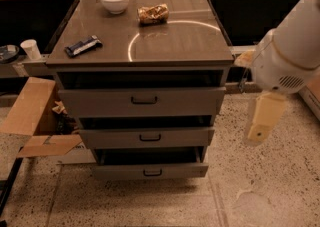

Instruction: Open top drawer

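Here the top drawer (142, 106) sits just under the front edge of the cabinet top (170, 41), a dark gap above its panel hiding the inside, its black handle (144, 100) untouched. The gripper (262, 120) hangs off the cabinet's right front corner, well apart from the drawer; it is wide open, and its arm (295, 41) is cut off by the right border. On the top, a white bowl (114, 0) stands near the back edge, a crumpled snack bag (153, 13) just beside it, and a dark bar (83, 46), label unreadable, lies near the left edge.
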You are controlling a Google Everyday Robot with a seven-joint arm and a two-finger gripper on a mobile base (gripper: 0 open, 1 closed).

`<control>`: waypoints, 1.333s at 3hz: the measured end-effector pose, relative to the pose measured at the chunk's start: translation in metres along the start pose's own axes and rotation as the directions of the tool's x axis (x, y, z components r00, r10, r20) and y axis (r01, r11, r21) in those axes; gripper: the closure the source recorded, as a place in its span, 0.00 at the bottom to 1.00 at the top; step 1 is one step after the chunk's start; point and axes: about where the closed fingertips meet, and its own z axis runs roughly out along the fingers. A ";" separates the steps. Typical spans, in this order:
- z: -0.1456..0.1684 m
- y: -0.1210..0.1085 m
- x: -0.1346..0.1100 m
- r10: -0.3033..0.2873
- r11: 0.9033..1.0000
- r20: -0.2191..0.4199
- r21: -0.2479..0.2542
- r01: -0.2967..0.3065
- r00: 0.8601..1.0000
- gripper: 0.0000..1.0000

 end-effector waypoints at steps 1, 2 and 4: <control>0.068 0.014 -0.008 -0.054 0.994 0.035 -0.095 0.057 0.998 0.00; 0.139 0.020 -0.019 -0.078 0.978 0.080 -0.186 0.092 0.994 0.00; 0.150 0.012 -0.019 -0.122 0.976 0.061 -0.174 0.131 0.991 0.00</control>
